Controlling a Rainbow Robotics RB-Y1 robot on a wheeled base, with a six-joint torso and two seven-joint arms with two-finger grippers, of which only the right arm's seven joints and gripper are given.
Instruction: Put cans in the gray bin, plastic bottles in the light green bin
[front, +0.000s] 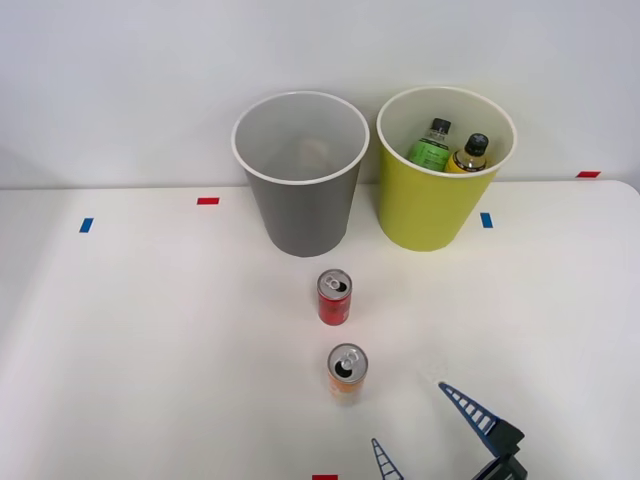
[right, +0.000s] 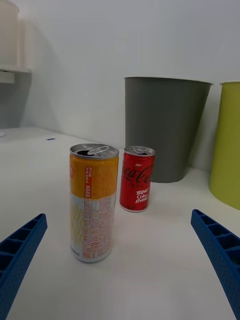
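On the white table (front: 150, 350), the orange can (front: 347, 372) stands upright near the front edge, with the red can (front: 334, 297) upright just beyond it, a small gap between them. Farther back, the gray bin (front: 300, 175) stands left of the light green bin (front: 443, 170), close together. Inside the green one, the green-label bottle (front: 432, 143) and the yellow-orange bottle (front: 469, 155) lean side by side. The right gripper (front: 425, 430) sits low at the near edge, right of the orange can, jaws spread wide apart and holding nothing; its blue fingers (right: 220, 250) frame both cans.
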